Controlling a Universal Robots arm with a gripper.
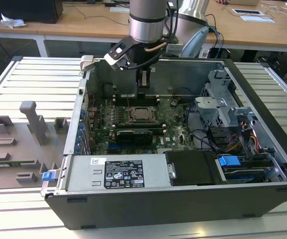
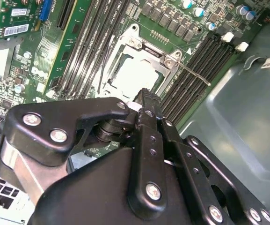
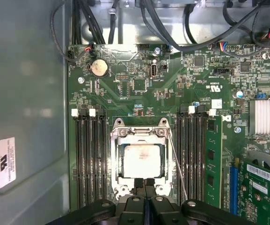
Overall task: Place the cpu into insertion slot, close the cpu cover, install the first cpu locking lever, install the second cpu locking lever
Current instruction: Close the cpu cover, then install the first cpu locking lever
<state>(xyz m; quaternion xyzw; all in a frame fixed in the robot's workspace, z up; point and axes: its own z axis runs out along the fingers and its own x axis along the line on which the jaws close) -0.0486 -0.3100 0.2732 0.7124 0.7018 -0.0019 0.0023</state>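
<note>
The cpu (image 3: 142, 160) lies flat in the insertion slot (image 3: 114, 161), its dull silver top showing through the window of the cpu cover (image 3: 139, 137), which lies down over it. A thin wire locking lever (image 3: 178, 166) stands out at an angle beside the socket, also seen in the second wrist view as the lever (image 2: 195, 75). My gripper (image 3: 144, 183) hovers just above the socket's edge, shut with nothing between its fingers. In the exterior view the gripper (image 1: 142, 93) hangs over the cpu (image 1: 140, 114) inside the open computer case.
Long black memory slots (image 3: 90, 159) flank the socket on both sides. A green card (image 3: 261, 187) and a heatsink (image 3: 266, 117) sit nearby. Cables (image 1: 203, 139), a drive cage (image 1: 228, 107) and the power supply (image 1: 118, 172) crowd the case. A grey fixture plate (image 1: 19, 144) lies outside.
</note>
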